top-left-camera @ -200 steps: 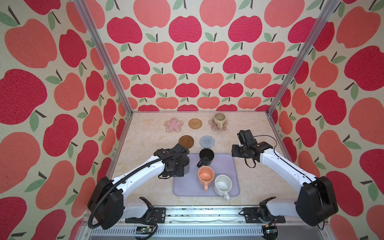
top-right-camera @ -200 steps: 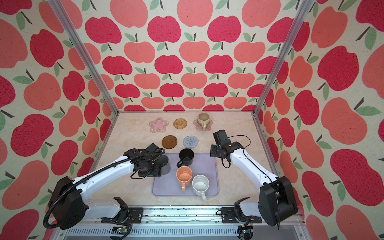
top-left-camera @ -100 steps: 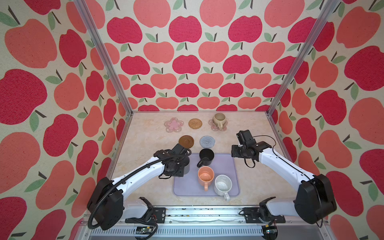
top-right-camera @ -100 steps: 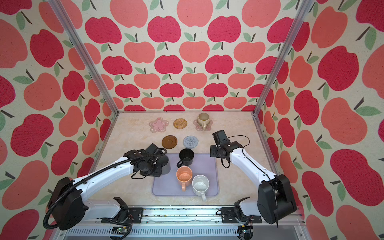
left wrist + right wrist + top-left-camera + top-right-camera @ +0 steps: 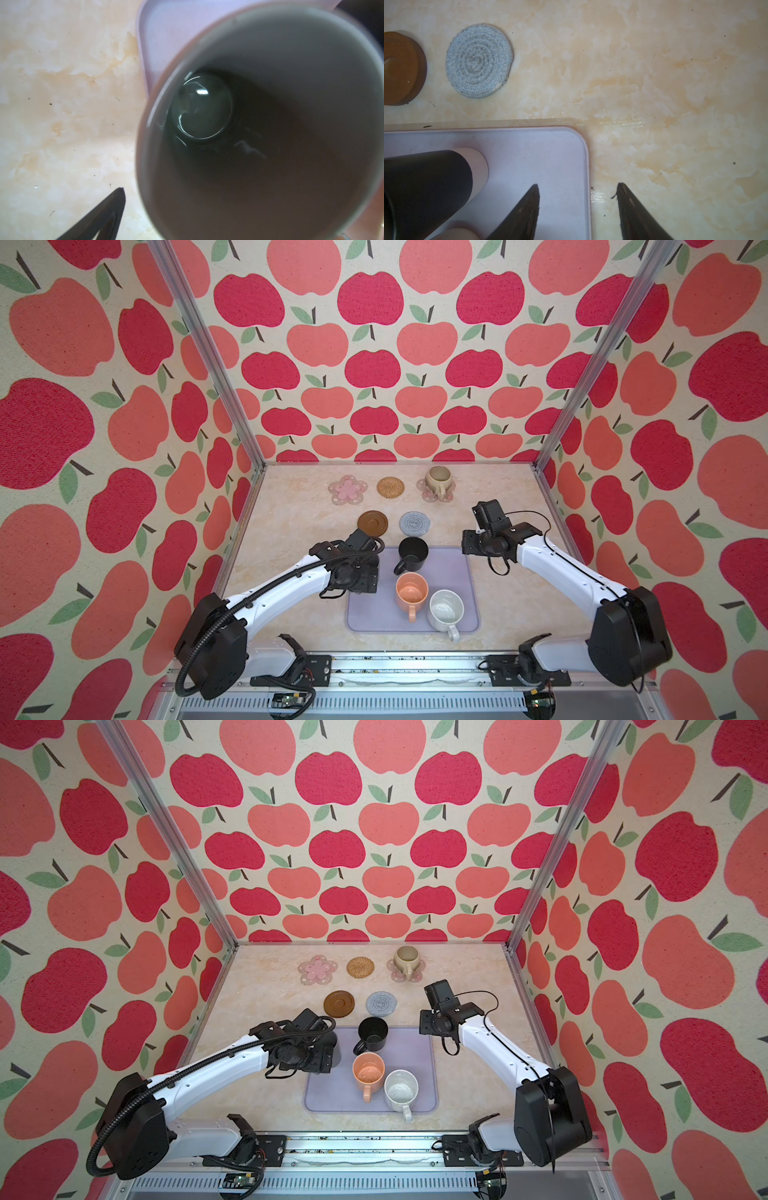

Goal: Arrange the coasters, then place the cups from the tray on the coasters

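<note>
The left arm reaches in from 7 o'clock and ends over the 10 o'clock corner of the lavender tray. It is directly above the tall grey mug, which stands upright on that corner. In the left wrist view the mug's open mouth fills most of the picture. One finger shows beside the mug's outer wall, with a strip of marbled surface between them, and the other finger is hidden behind the mug. The left jaws stand apart and clamp nothing.

Along the back, toward 12 o'clock, the pink flower coaster and the tan rattan coaster lie bare. The second pink flower coaster carries the beige-olive mug, upright with its handle toward 6 o'clock. Nearer the tray, the dark brown disc coaster and the grey crocheted coaster at its 3 o'clock are also bare.

On the tray, the black mug stands at the 12 o'clock edge with its handle toward 7 o'clock. The peach-orange mug stands at the centre, and the speckled white mug is just beside it at 4 o'clock. The white mug's handle reaches over the front rim.

The right arm comes from 5 o'clock and ends by the tray's 1 o'clock corner. In the right wrist view its fingers are spread, one over the tray corner and one over bare surface. The right jaws are apart and empty.
</note>
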